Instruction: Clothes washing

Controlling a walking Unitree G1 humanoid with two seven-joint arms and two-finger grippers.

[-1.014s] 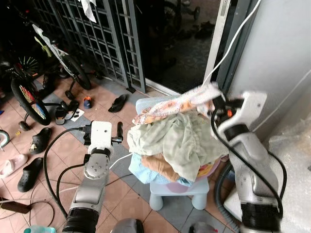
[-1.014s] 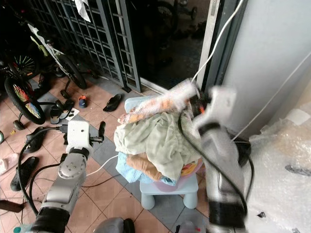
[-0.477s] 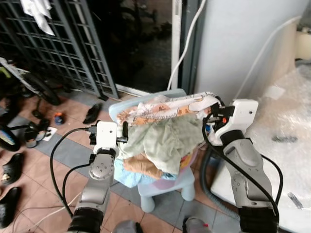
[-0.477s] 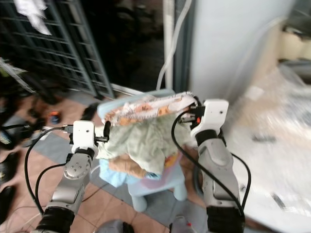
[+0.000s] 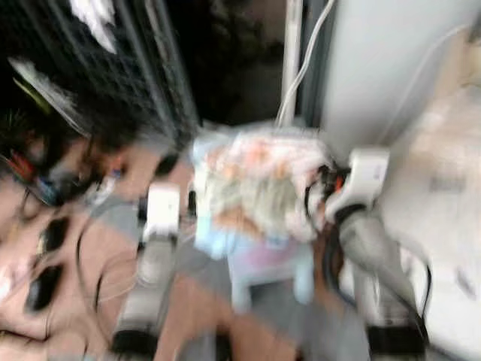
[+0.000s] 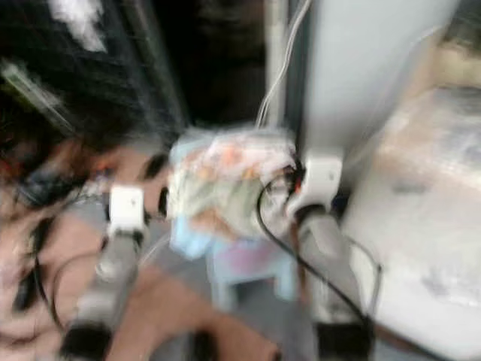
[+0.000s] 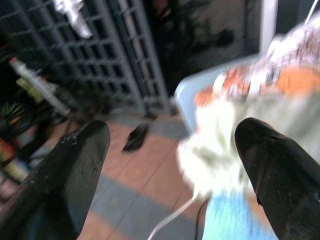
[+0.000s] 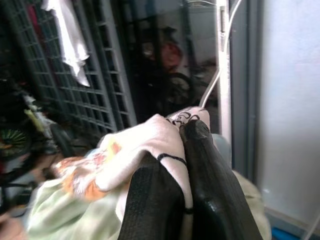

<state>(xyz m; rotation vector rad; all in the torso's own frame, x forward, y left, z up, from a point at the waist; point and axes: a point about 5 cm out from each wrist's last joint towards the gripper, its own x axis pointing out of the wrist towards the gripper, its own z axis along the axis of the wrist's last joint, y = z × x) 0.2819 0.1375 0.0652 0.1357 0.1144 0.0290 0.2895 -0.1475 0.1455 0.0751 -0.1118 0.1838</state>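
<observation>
Blurred now in both eye views, with the whole scene slid sideways since half a second ago: camera motion, not the things. Relative to each other, both arms and the laundry sit much as before.

Right tool [image 8: 172, 165]: fingers pinched nearly together on a fold of the pale printed cloth [image 8: 145, 145], orange-and-cream patterned, which bulges out from between the fingertips and drapes away toward the pile. Seen in the left eye view at the right edge of the heap [image 5: 325, 183], white wrist block just behind, black cable looping beside it.

Left tool [image 7: 172, 165]: fingers spread wide, gripping nothing, hovering just beside the left side of the pile; floor tiles [image 7: 145, 175] and a dark sandal [image 7: 135, 137] visible through the gap. Seen in the left eye view [image 5: 192, 203] next to the heap, apart from the cloth as far as the blur allows.

Pile of clothes [image 5: 255, 184]: between the two tools, heaped on a pale blue stool [image 5: 267, 271], light green fabric under the printed cloth, light blue cloth hanging low toward the left tool.

Beyond the left tool: dark metal grille [image 7: 115, 55]. Beyond the right tool: white cable [image 8: 212, 87] running up a grey wall [image 8: 287, 100].
</observation>
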